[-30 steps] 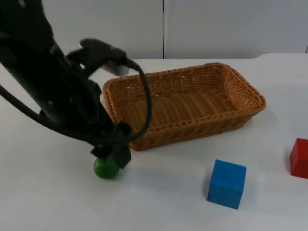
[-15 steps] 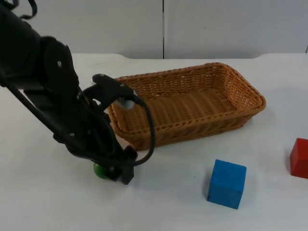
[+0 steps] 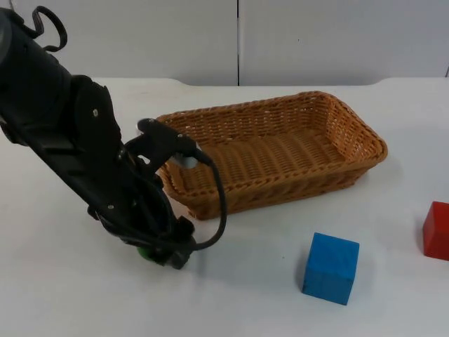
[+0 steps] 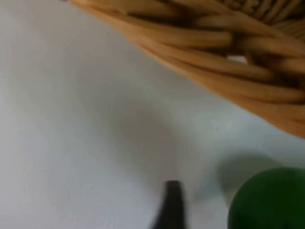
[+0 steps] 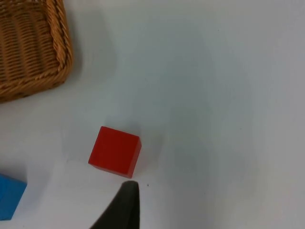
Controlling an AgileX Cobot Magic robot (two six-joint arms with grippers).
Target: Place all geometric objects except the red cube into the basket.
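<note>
One basket (image 3: 351, 151), one blue cube (image 3: 330, 267), one red cube (image 3: 436, 229), one green ball (image 4: 269, 200) beside left pincer (image 3: 165, 254), grip unclear

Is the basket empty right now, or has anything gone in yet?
Empty. The wicker basket shows only bare weave inside; the green ball sits on the table beside its wall, and the blue cube and red cube lie outside.

Even, bright overhead light washes the white table (image 3: 63, 295) — shadows stay soft and short, pooling just under the blue cube (image 3: 330, 267) and along the near wall of the basket (image 3: 280, 189). No glare on the tabletop. In the left wrist view the dark gripper finger is badly out of focus — the right wrist view is crisp, the red cube (image 5: 115, 151) casting a faint shadow.
</note>
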